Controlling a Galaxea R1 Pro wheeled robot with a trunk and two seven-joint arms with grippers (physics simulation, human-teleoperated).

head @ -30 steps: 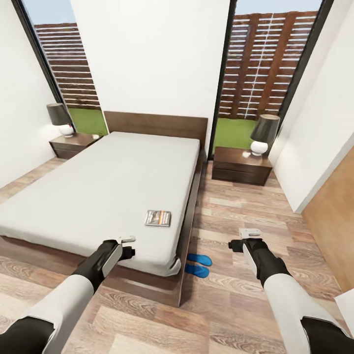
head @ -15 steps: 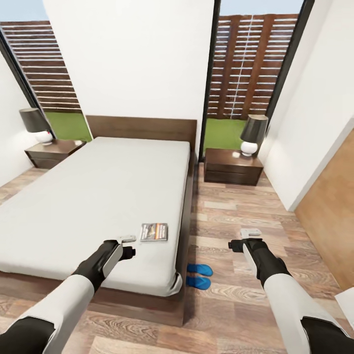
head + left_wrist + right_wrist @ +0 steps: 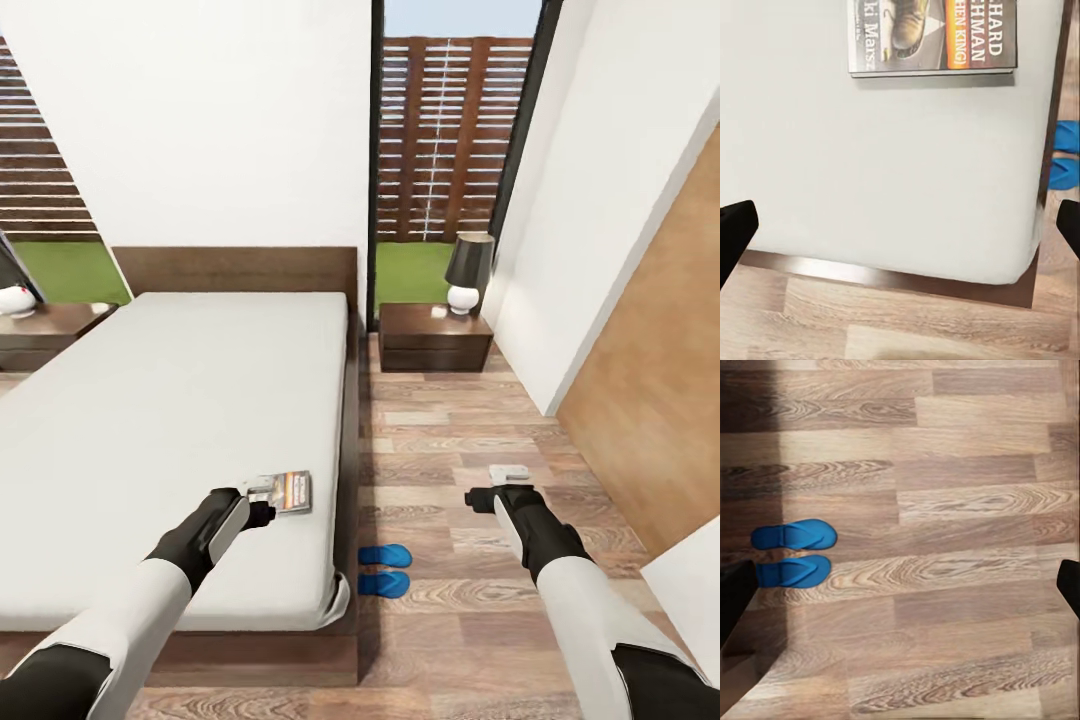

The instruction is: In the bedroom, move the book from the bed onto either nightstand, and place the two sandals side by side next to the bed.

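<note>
We find the book (image 3: 287, 492) still on the bed (image 3: 150, 420); sandals (image 3: 385, 569) already paired bedside. Left gripper (image 3: 262, 489) and right gripper (image 3: 508, 473): jaws spread, empty.

book (image 3: 932, 36) cover, cut-off lettering "HARD", "HMAN", orange band "HEN KING)", spine txt "ki Marsz"

This is a bedroom in a home. A low bed (image 3: 180, 400) with a dark-brown wooden frame and bare light-grey mattress stands against a white wall, with a dark wooden nightstand (image 3: 432, 340) at its side carrying a black-shaded lamp (image 3: 468, 272). Wood-plank floor (image 3: 470, 450) runs underfoot, and a tall dark-framed window (image 3: 450, 150) looks onto a slatted fence and lawn.
</note>
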